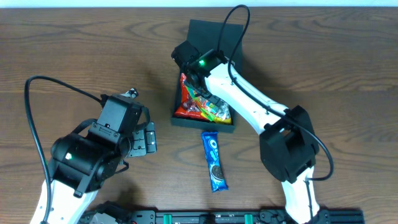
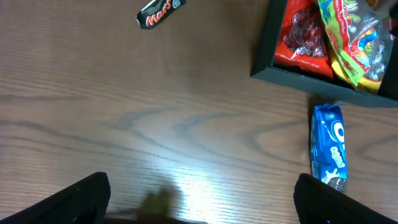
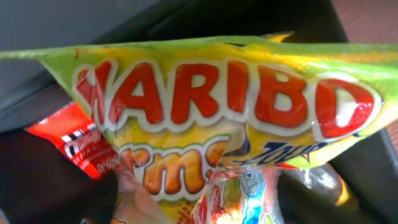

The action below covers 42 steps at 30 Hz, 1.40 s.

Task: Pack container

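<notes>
Black container [image 1: 186, 122] holds Haribo bag [image 3: 224, 112] | left end effector [image 2: 205, 199] released | right end effector [image 1: 200, 81] above it, state cannot tell

Right fingers hidden behind Haribo bag [image 3: 217, 112], container [image 2: 298, 78] cropped in left wrist view

Snacks on a dark wood-grain table [image 1: 74, 43].
A blue Oreo pack [image 1: 214, 161] lies lengthwise on the bare wood just in front of the box [image 1: 205, 122], close to its near wall but not touching it. A Mars bar [image 2: 160, 12] lies tilted, well off to the left of the box, alone on the wood. Inside the box a red packet [image 2: 301, 34] lies along the left side. A crumpled yellow-green Haribo bag [image 3: 224, 106] sits beside and partly over it, its red lettering facing up.
</notes>
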Available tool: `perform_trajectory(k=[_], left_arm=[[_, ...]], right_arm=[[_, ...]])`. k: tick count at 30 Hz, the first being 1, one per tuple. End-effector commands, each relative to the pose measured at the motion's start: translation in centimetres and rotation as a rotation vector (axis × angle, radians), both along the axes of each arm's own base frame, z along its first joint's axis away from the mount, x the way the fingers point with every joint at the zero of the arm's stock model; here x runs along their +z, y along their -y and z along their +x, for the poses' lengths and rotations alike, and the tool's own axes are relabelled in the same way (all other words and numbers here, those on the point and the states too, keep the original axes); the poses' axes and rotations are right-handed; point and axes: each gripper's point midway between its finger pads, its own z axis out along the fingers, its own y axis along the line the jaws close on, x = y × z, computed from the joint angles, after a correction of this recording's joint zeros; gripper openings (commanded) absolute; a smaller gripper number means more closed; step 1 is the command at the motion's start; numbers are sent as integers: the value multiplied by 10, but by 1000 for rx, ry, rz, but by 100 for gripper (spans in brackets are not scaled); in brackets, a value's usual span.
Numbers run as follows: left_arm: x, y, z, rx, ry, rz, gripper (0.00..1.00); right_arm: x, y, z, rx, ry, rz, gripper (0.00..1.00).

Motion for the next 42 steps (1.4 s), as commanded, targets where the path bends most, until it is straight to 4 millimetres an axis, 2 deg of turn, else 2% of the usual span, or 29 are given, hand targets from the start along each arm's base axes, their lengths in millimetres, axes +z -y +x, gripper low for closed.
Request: perform_trajectory(k=[1, 2, 6, 8, 17, 28, 33, 35, 42], left_arm=[[-1, -1, -1, -4, 0, 8, 95], [-1, -1, -1, -4, 0, 8, 95], [-1, -1, -1, -5, 1, 8, 95], [-1, -1, -1, -5, 0, 8, 95], [-1, -3, 0, 0, 5, 17, 95], [-1, -3, 0, 0, 5, 17, 95], [-1, -3, 0, 0, 5, 17, 95], [-1, -3, 0, 0, 5, 17, 95], [-1, -4, 0, 1, 6, 20, 95]], right_arm=[[-3, 8, 3, -26, 5, -24, 48], [-3, 8, 3, -26, 5, -25, 38], [-4, 7, 2, -26, 2, -22, 11], [-4, 8, 2, -25, -1, -25, 1], [-3, 11, -2, 11, -23, -48, 1], [-3, -9, -12, 483, -126, -52, 1], [-1, -9, -12, 537, -134, -58, 1], [4, -6, -8, 531, -129, -56, 1], [42, 1, 1, 527, -108, -48, 1]])
